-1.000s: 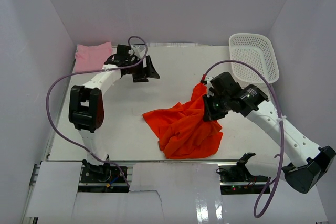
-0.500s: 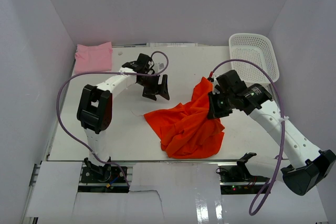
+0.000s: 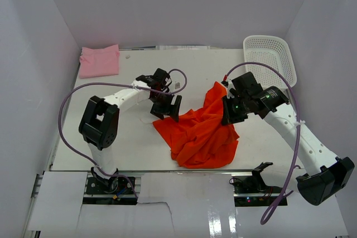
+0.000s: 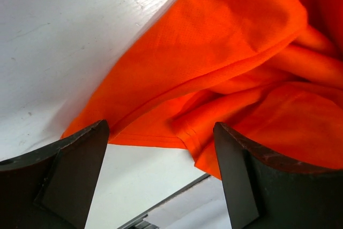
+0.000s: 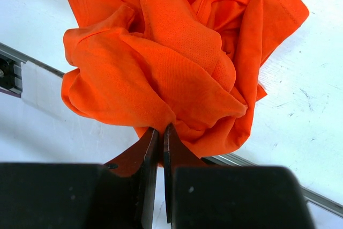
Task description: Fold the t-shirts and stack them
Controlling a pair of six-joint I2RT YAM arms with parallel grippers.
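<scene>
Beyond the orange shirt (image 3: pixel 198 137) lie pink shirt (image 3: pixel 99 61) and basket (image 3: pixel 270 59).

A white table (image 3: pixel 195 68), faintly scuffed, fills the bottom of a plain booth. Pale matte walls close it in on three sides: a back wall (image 3: pixel 178 4), a left wall (image 3: pixel 28 82) and a right wall (image 3: pixel 332 43), both side walls leaning outward. A metal rail (image 3: pixel 139 171) lines the table's near edge, and glossy white panels (image 3: pixel 212 215) below it reflect soft, even light.
</scene>
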